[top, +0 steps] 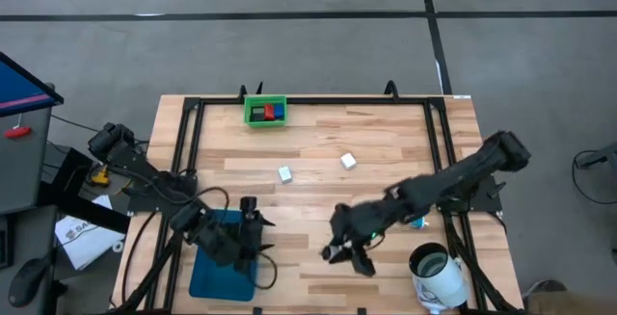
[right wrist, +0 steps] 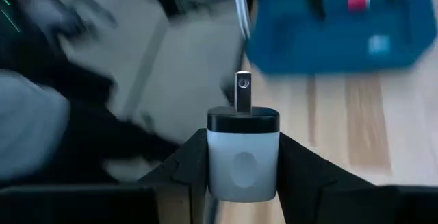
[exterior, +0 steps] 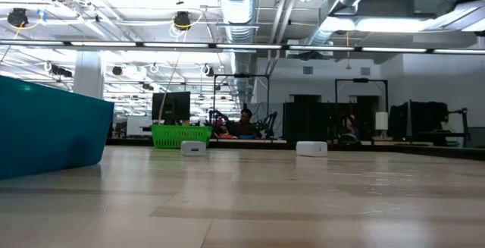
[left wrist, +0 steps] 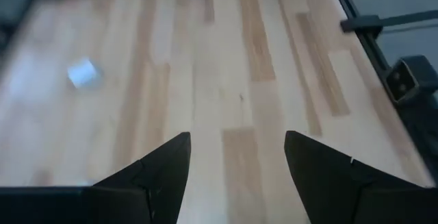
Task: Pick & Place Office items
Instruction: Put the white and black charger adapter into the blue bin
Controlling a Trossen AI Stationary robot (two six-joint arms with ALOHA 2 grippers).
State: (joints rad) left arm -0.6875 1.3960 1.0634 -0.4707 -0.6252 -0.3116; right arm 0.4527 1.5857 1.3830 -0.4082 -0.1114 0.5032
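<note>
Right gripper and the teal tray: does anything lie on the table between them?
No. In the high view only bare wood separates the right gripper, shut on a white charger, from the teal tray.

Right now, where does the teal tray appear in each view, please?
High view: teal tray at the picture's bottom left, beneath the left arm.
Low view: its wall fills the left side.
Left wrist view: not in it.
Right wrist view: top right, beyond the white charger held by the right gripper.
Shared landmark: the wooden table.

Right claw [right wrist: 243,176] clamped on white plug block [right wrist: 243,157], teal tray [right wrist: 335,25] beyond
</note>
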